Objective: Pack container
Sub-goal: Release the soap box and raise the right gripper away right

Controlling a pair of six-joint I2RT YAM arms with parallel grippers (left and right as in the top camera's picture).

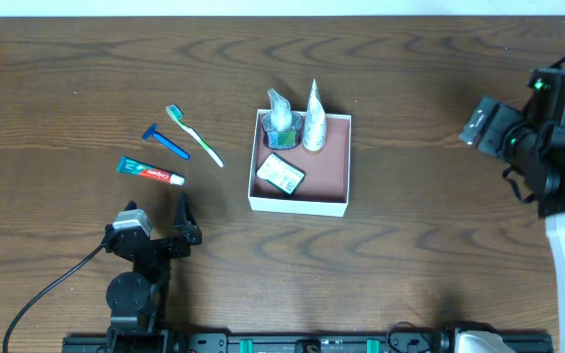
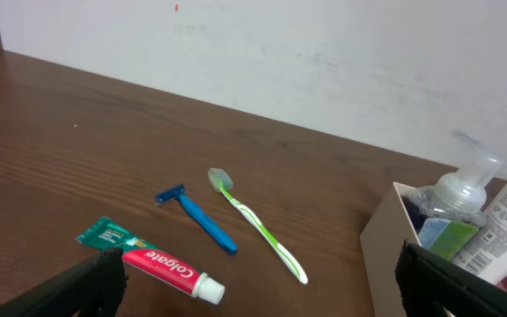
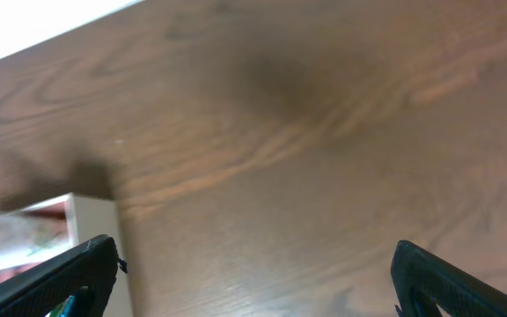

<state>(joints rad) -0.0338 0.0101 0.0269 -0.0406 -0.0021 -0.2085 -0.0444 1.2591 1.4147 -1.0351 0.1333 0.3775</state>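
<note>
The container (image 1: pixel 343 163), a square white box with a reddish-brown inside, sits mid-table. It holds a pump bottle (image 1: pixel 281 120), a white tube (image 1: pixel 314 123) and a small green-white packet (image 1: pixel 281 175). Its corner shows in the left wrist view (image 2: pixel 385 246). To its left lie a green toothbrush (image 1: pixel 194 134), a blue razor (image 1: pixel 167 143) and a red Colgate toothpaste tube (image 1: pixel 152 173); all three show in the left wrist view: toothbrush (image 2: pixel 258 225), razor (image 2: pixel 201 220), toothpaste (image 2: pixel 152 261). My left gripper (image 1: pixel 184 218) is open and empty, just below the toothpaste. My right gripper (image 3: pixel 253 273) is open and empty, far right of the container.
The table (image 1: pixel 410 275) is dark wood. A black cable (image 1: pixel 47 294) runs from the left arm's wrist toward the front left edge. A white wall (image 2: pixel 324 53) stands behind the table's far edge.
</note>
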